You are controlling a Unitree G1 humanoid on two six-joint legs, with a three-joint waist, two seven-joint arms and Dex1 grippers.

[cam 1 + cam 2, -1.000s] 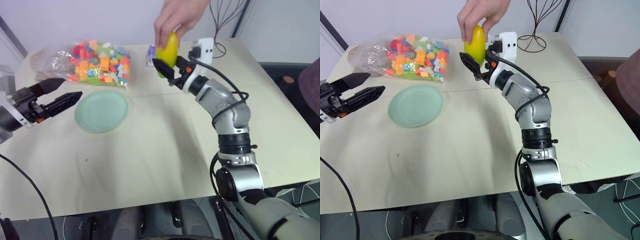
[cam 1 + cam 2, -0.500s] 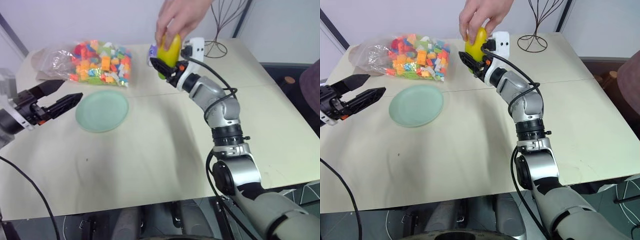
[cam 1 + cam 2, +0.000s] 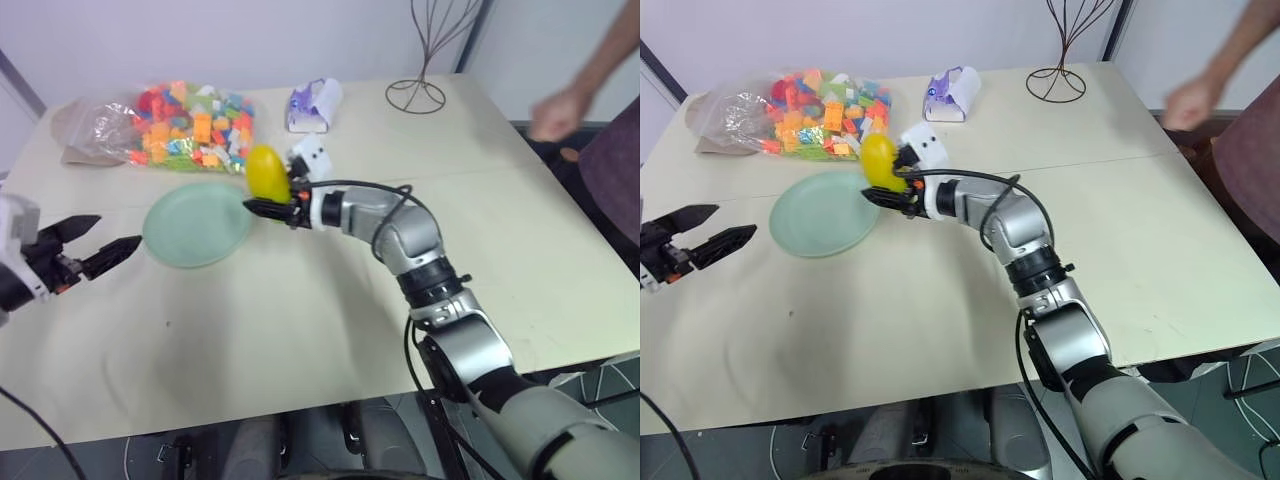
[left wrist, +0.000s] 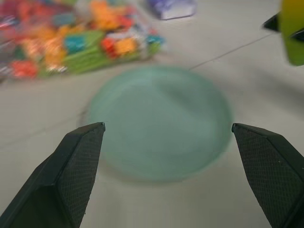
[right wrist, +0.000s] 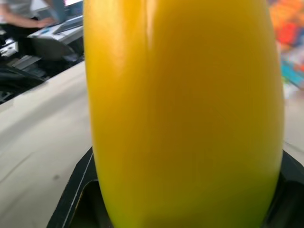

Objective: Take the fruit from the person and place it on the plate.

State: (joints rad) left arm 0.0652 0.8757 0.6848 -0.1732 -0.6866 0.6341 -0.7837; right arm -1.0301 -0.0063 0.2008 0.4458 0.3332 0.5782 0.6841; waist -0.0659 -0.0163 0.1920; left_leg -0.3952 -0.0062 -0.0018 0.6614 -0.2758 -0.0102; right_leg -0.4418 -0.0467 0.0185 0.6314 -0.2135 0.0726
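The fruit (image 3: 267,172) has left the person (image 3: 560,112), whose arm is now withdrawn at the tabletop's (image 3: 330,330) far right. The right hand (image 3: 262,207), closed on it, has carried it to the plate's (image 3: 190,230) right rim (not yet set down). The left hand (image 3: 98,246) waits open beside the plate.

Yellow fruit (image 5: 185,109) stands upright, close up, smooth skin, slight green tinge at the lower end. Black fingers (image 5: 76,194) of the right gripper (image 5: 183,209) clamp it on both sides at the base. Pale surface (image 5: 42,137) behind, dark clutter at the far edge, blurred coloured blocks (image 5: 289,42) beside the fruit
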